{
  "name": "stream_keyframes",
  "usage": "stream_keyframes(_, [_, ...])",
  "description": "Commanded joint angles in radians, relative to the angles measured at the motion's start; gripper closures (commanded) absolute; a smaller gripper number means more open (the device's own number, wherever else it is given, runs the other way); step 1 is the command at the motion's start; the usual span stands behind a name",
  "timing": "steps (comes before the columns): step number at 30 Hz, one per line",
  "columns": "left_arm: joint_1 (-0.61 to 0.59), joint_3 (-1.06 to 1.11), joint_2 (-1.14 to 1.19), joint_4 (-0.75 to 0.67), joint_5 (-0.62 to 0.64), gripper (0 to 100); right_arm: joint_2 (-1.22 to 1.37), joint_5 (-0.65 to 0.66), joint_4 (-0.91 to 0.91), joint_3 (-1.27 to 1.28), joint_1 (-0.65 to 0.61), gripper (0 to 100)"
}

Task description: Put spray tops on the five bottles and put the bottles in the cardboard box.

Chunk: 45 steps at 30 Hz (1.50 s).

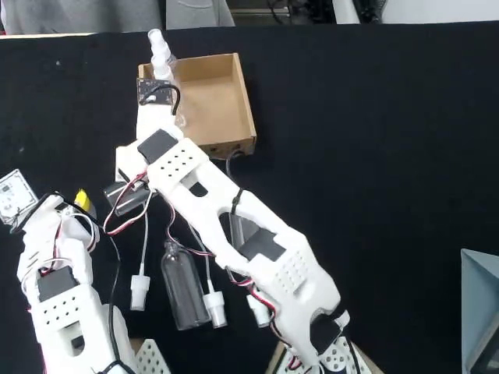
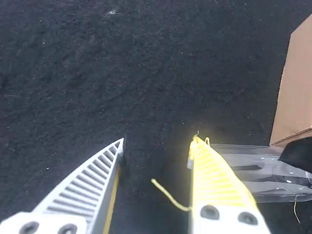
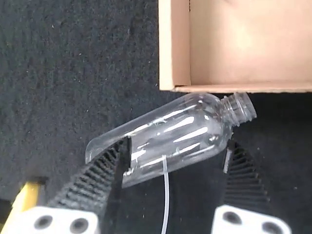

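**Item:** topless clear bottle (image 3: 180, 131), lying on its side on the black table (image 1: 374, 156), just outside a corner of the cardboard box (image 3: 175, 48). The neck is open, so it is likely staged for a spray top, not yet for boxing.

**Right gripper** (image 3: 175, 146): black jaws spread, straddling the bottle's body, seemingly lined up for a grasp.

**Left gripper** (image 2: 158, 141): jaws apart, empty, low over the table beside that bottle.

**High view:**
- Box at upper centre-left, with a capped bottle (image 1: 160, 51) at its upper-left corner.
- Spare bottle (image 1: 183, 288) and loose spray tops (image 1: 139, 292) at lower centre.

**Arms:**
- Right arm stretched diagonally from the bottom edge toward the box.
- Left arm folded at lower left.
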Motion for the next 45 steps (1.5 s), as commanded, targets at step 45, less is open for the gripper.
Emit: stream_keyframes(45, [-0.005,-0.021,-0.018,-0.025,-0.002,80,0.176,-0.009,0.074,-0.232,0.043,74.4])
